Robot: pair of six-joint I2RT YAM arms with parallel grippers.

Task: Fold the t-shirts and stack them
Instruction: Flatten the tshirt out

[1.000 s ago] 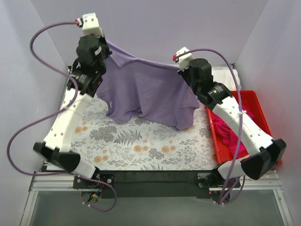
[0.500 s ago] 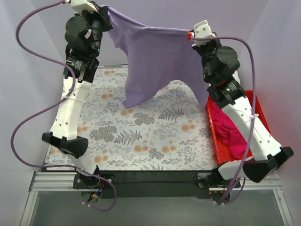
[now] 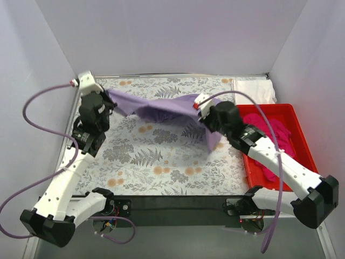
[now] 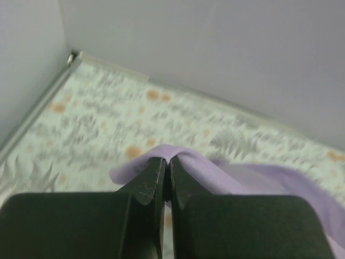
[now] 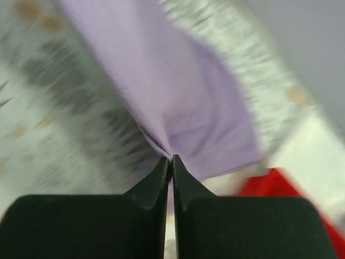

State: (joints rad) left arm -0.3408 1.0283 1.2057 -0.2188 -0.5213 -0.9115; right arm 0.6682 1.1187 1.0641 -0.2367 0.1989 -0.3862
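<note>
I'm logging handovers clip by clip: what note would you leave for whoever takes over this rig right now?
Left gripper: fingers shut on one end of the lavender t-shirt.
Right gripper: fingers shut on its other end.
The shirt hangs stretched between them over the far part of the tablecloth.
Magenta t-shirt: crumpled in the red bin.
White t-shirt: far right corner, behind the bin; whether it is folded is unclear.
Done: no stack yet.
Left: lay the lavender one flat, fold it, fold the others, stack.
</note>
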